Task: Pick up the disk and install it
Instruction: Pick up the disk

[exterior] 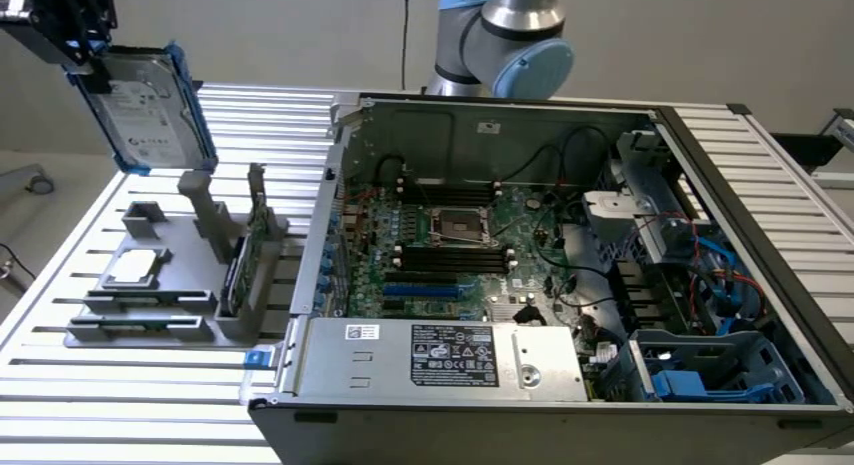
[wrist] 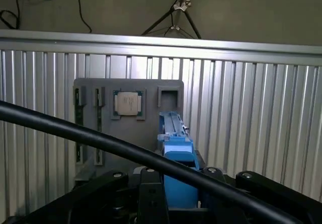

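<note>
The disk (exterior: 144,110), a silver-grey drive with a white label and blue rails, hangs upright in the air at the exterior view's upper left, well above the grey holder (exterior: 158,315). My gripper (exterior: 91,65) is shut on its upper end. In the wrist view the disk's blue rail (wrist: 176,151) sticks out between the black fingers (wrist: 103,186) of the gripper (wrist: 178,196), with the holder (wrist: 151,89) just beyond it.
The open computer case (exterior: 350,135) takes up the middle and the exterior view's right, with motherboard, grey power supply box (exterior: 441,357) and blue drive bay (exterior: 707,375). A small silver processor chip (exterior: 138,268) lies in the holder. A black cable (wrist: 75,131) crosses the wrist view.
</note>
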{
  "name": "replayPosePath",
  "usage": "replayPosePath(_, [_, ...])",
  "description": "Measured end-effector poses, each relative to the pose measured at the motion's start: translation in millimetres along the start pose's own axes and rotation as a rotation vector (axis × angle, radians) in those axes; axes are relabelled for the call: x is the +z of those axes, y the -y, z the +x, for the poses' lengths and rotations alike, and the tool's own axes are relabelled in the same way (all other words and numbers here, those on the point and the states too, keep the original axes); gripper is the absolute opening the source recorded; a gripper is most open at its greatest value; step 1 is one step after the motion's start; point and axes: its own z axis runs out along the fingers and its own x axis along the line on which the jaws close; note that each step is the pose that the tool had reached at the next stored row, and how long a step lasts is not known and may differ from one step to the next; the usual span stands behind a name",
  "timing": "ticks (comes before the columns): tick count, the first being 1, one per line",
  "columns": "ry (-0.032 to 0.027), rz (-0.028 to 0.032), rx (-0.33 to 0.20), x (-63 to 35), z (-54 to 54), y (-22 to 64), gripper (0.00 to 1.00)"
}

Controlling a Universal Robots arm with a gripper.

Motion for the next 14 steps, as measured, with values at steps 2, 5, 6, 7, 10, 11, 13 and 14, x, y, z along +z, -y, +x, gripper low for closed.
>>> replayPosePath(2, [0.0012,-0.0008,0.000,-9.1,1.3,8.9,0.33])
replayPosePath(5, [0.0030,-0.0023,0.000,-22.8,3.1,22.1,0.33])
replayPosePath(6, [0.0035,-0.0028,0.000,-27.5,3.6,26.7,0.33])
replayPosePath(7, [0.0039,-0.0036,0.000,-32.3,4.2,31.3,0.33])
replayPosePath(10, [0.0059,-0.0060,0.000,-46.1,5.3,44.8,0.33])
replayPosePath(11, [0.0069,-0.0067,0.000,-50.6,5.5,49.2,0.33])
replayPosePath(13, [0.0089,-0.0085,0.000,-59.8,6.0,58.0,0.33])
replayPosePath(14, [0.0102,-0.0091,0.000,-64.1,6.2,62.5,0.33])
